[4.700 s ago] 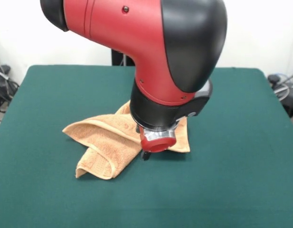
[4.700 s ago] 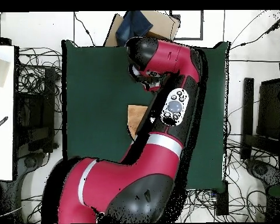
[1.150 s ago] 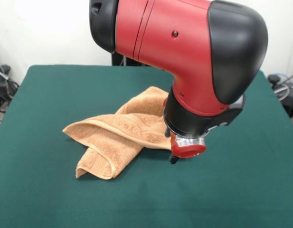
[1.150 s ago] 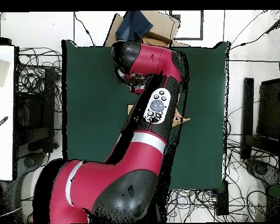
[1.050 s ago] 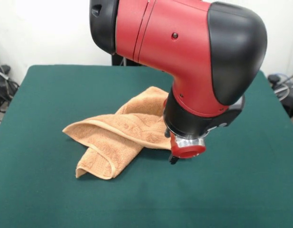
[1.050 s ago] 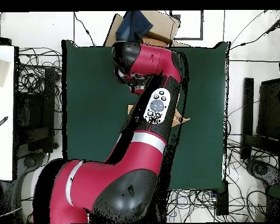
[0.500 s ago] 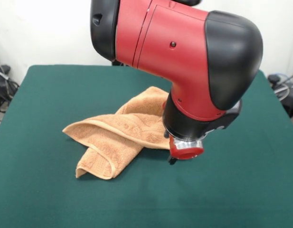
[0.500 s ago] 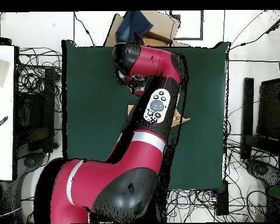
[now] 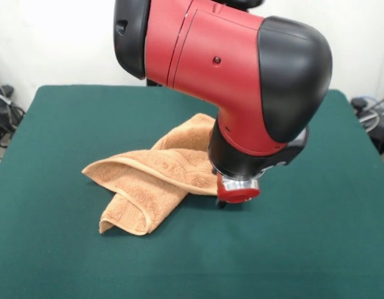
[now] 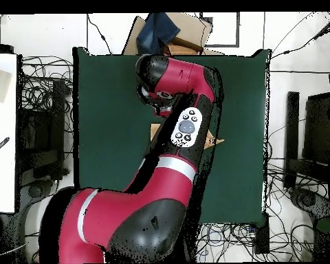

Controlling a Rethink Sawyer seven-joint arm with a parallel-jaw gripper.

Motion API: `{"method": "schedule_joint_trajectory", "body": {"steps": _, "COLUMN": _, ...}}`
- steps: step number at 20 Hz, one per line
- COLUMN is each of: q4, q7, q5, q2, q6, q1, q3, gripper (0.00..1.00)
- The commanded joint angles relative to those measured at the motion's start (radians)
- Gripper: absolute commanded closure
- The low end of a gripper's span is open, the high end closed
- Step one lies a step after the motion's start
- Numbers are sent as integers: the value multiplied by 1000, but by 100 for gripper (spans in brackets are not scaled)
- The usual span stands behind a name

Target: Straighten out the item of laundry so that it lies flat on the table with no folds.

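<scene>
While the towel (image 9: 155, 180) sits crumpled and folded over itself mid-bench (image 9: 316, 249), the tool (image 9: 221, 202) hangs low at its right edge, mostly hidden, but it's open and not gripping anything. Looks like the corner-grab step; next it probably needs to pull that edge rightward.

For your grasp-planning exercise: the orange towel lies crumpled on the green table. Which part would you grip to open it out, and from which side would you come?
Probably the folded-over corner of the towel nearest the camera in the front view. It sticks out over bare table, its doubled hem makes a thick edge, and it is clear of the arm. Come down from above at that tip and draw it away from the heap.
</scene>
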Motion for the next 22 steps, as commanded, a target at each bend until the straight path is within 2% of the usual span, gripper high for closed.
{"method": "schedule_joint_trajectory", "body": {"steps": 1, "q4": 161, "q7": 272, "q5": 24, "q2": 9, "q6": -13, "q1": 7, "q3": 26, "gripper": 0}}
{"method": "schedule_joint_trajectory", "body": {"steps": 6, "q4": 196, "q7": 266, "q5": 13, "q2": -2, "q6": -27, "q1": 11, "q3": 14, "gripper": 0}}
{"method": "schedule_joint_trajectory", "body": {"steps": 16, "q4": 164, "q7": 287, "q5": 30, "q2": 33, "q6": -64, "q1": 11, "q3": 28, "gripper": 0}}
{"method": "schedule_joint_trajectory", "body": {"steps": 22, "q4": 80, "q7": 259, "q5": 16, "q2": 82, "q6": -106, "q1": -13, "q3": 26, "gripper": 0}}
